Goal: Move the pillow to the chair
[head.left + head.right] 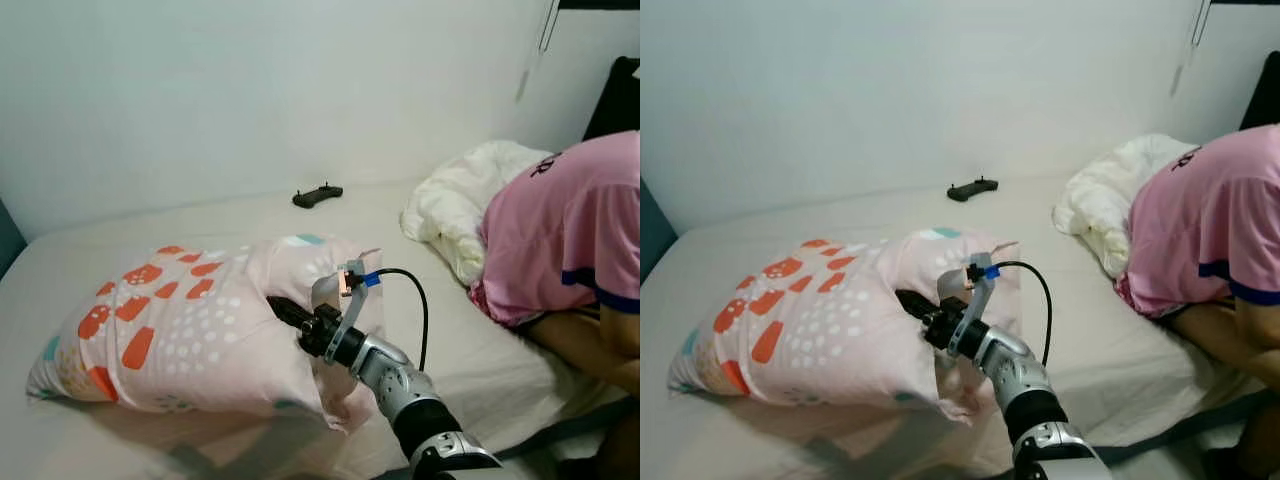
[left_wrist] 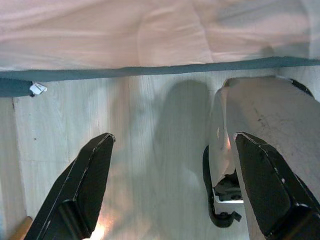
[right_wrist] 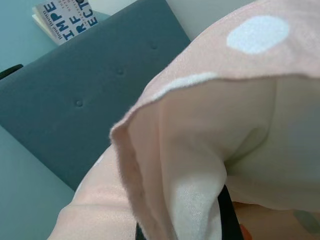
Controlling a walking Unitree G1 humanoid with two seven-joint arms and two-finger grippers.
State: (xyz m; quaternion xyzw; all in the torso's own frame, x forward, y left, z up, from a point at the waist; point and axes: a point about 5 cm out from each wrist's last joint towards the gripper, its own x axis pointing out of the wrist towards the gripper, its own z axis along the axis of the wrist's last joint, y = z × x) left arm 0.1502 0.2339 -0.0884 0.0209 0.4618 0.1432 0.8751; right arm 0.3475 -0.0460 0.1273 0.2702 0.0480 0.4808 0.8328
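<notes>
I've got the pillow [image 1: 190, 330] lying on the bed [image 1: 120, 235], left-centre of the head cam: pink case w/ orange-red blocks, white dots, a few teal patches. R arm reaches fwd from lower right, and the right gripper [image 1: 283, 310] is at the pillow's near-right end, black fingers pushed into the loose open edge of the case. In the R wrist cam a fold of pink cloth [image 3: 170, 165] drapes straight across the lens w/ a bit of black finger [image 3: 227, 215] poking out under it, so the fingers look pinched on the fabric. Behind the cloth I see a dark teal padded headboard [image 3: 85, 95] and a book [image 3: 62, 17] w/ blue lettering. Left gripper [image 2: 172, 185] hangs low beside the bed, pointing at pale wood floor [image 2: 125, 165], jaws spread wide w/ nothing between them; mattress edge above it in that cam. Black controller [image 1: 317, 196] sits on the sheet near the wall, well apart from the pillow. Person in a pink shirt [image 1: 560, 230] sits bent forward on the bed on the right, next to a bunched white duvet [image 1: 460, 200].
</notes>
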